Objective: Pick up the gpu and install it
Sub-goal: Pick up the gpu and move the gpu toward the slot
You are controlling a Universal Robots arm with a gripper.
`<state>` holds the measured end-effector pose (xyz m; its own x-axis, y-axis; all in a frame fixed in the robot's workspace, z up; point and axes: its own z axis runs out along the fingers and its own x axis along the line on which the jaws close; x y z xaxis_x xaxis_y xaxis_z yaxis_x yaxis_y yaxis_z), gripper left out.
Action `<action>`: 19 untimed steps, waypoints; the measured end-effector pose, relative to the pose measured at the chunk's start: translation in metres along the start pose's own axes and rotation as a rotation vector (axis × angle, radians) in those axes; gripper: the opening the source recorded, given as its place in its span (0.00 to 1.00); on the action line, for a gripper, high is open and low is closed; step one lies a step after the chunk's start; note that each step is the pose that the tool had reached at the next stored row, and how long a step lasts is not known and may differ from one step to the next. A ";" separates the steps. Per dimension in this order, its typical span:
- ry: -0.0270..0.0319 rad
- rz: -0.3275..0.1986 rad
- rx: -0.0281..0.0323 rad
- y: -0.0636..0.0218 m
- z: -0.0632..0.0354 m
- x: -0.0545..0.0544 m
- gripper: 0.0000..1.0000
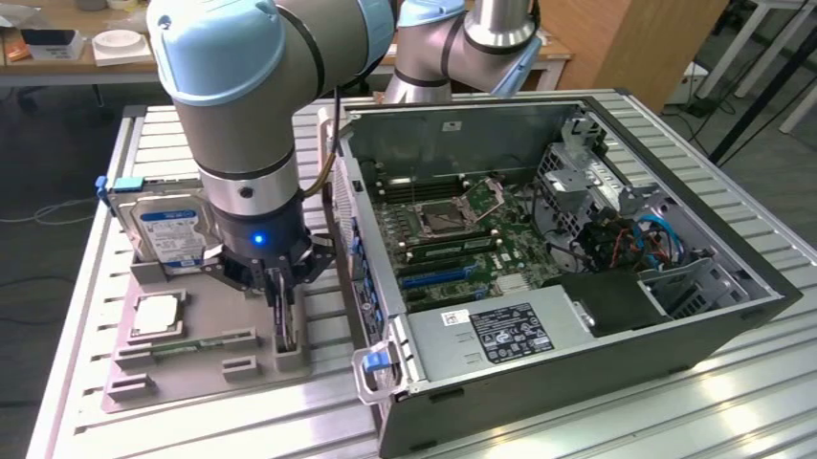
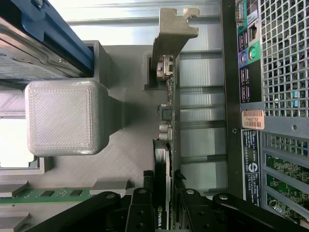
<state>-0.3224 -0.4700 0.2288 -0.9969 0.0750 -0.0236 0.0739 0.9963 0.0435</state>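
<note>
The gpu (image 2: 170, 104) is a thin dark card standing on its edge in a slot of the grey parts tray (image 1: 191, 378). Its silver metal bracket (image 2: 172, 29) is at the far end. My gripper (image 1: 283, 325) reaches straight down onto the gpu (image 1: 293, 346). In the wrist view my gripper (image 2: 164, 205) has one black finger (image 2: 142, 205) pressed against each face of the card. The card's lower edge still rests in the tray slot. Beside the tray, the computer case (image 1: 575, 287) lies open with its motherboard (image 1: 447, 229) facing up.
A silver hard drive (image 1: 166, 234) with a blue-white label stands in the tray behind the gripper. A processor (image 1: 156, 316) and a green memory stick (image 1: 205, 342) lie in the tray. The case's rear panel (image 2: 280, 72) runs close alongside the card. A grey tray block (image 2: 63, 116) stands on the card's other side.
</note>
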 end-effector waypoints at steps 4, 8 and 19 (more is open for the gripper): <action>-0.0001 0.000 -0.0002 0.0000 0.0000 0.000 0.26; 0.0000 0.000 -0.0001 0.0002 -0.0032 0.000 0.26; 0.0000 0.000 -0.0001 0.0009 -0.0192 0.000 0.26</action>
<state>-0.3224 -0.4699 0.2480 -0.9969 0.0750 -0.0236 0.0739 0.9963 0.0436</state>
